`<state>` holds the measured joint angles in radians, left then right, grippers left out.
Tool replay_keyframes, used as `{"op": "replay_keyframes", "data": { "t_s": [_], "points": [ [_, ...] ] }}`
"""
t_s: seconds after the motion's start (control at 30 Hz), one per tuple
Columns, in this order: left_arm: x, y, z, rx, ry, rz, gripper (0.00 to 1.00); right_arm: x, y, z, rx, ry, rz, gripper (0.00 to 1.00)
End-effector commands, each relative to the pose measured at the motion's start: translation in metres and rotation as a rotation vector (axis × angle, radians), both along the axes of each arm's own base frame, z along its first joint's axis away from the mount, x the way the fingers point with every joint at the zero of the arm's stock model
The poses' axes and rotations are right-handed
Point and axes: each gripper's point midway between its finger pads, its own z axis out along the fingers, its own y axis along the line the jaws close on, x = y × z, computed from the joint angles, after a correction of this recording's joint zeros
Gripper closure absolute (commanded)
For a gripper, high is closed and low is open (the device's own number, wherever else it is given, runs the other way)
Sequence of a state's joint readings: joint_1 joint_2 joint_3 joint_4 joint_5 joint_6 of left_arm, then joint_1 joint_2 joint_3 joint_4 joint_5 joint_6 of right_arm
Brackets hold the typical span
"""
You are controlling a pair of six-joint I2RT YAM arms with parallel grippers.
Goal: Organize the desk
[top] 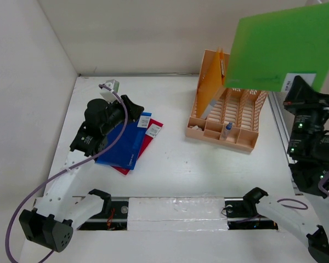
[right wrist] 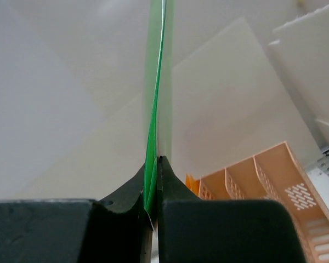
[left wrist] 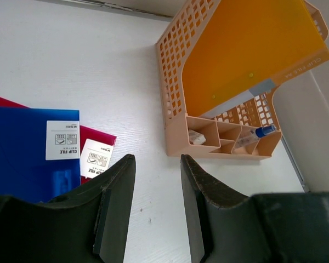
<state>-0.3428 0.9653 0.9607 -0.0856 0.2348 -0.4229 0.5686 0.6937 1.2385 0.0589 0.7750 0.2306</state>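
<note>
The desk (top: 175,164) is a large white tabletop. A blue clip file (top: 123,143) lies on a red clip file (top: 148,143) at its left. My left gripper (top: 136,109) hovers open and empty over their far edge; in the left wrist view (left wrist: 156,181) both files (left wrist: 27,148) sit to the left of its fingers. My right gripper (top: 299,90) is shut on a green file (top: 279,46), held upright high above the peach file rack (top: 247,139). The right wrist view shows the green sheet (right wrist: 156,104) edge-on between the pads.
An orange file (top: 214,79) stands in the rack's left slot, also seen in the left wrist view (left wrist: 247,49). A small blue-capped item (top: 228,127) lies in a front compartment. White wall panels (top: 27,82) edge the desk. The arm bases sit at the near edge.
</note>
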Motion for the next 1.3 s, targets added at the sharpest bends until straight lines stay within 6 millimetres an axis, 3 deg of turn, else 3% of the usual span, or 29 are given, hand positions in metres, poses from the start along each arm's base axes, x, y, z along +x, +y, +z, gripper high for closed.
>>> {"op": "replay_keyframes", "data": {
  "t_s": [0.0,0.03,0.17,0.3,0.53,0.6,0.7,0.77,0.9,0.97,1.07,1.1,1.27],
  "points": [
    [0.004,-0.001,0.016,-0.022,-0.057,-0.001,0.65,-0.005,-0.019,0.024,0.066,-0.067,-0.098,1.00],
    [0.004,-0.002,0.015,-0.022,-0.054,-0.005,0.65,-0.001,-0.024,0.018,0.066,-0.033,-0.140,1.00],
    [0.005,-0.002,0.014,-0.021,-0.052,-0.007,0.65,0.033,-0.006,-0.013,-0.015,0.093,-0.166,1.00],
    [0.005,-0.003,0.013,-0.020,-0.048,-0.010,0.65,0.052,-0.003,-0.040,-0.039,0.158,-0.210,1.00],
    [0.004,-0.004,0.013,-0.022,-0.049,-0.020,0.65,0.067,-0.001,-0.058,-0.100,0.211,-0.206,1.00],
    [0.006,-0.002,0.012,-0.017,-0.046,-0.004,0.66,0.062,-0.009,-0.061,-0.052,0.212,-0.239,1.00],
    [0.005,-0.004,0.013,-0.022,-0.049,-0.017,0.65,0.036,-0.022,-0.041,0.021,0.104,-0.219,1.00],
    [0.006,-0.004,0.011,-0.019,-0.039,-0.016,0.65,-0.009,-0.047,-0.015,0.110,-0.023,-0.225,1.00],
    [0.006,-0.007,0.011,-0.025,-0.040,-0.027,0.66,-0.019,-0.052,-0.006,0.100,-0.047,-0.230,1.00],
    [0.006,-0.005,0.013,-0.024,-0.044,-0.019,0.65,-0.006,-0.048,-0.013,0.075,0.012,-0.248,1.00],
    [0.005,-0.007,0.014,-0.029,-0.047,-0.028,0.66,0.028,-0.028,-0.032,0.000,0.108,-0.239,1.00],
    [0.005,-0.006,0.012,-0.027,-0.044,-0.025,0.65,0.043,-0.019,-0.042,-0.037,0.156,-0.228,1.00],
    [0.003,-0.004,0.015,-0.024,-0.053,-0.017,0.66,0.081,0.024,-0.063,-0.186,0.202,-0.077,1.00]
  ]
}}
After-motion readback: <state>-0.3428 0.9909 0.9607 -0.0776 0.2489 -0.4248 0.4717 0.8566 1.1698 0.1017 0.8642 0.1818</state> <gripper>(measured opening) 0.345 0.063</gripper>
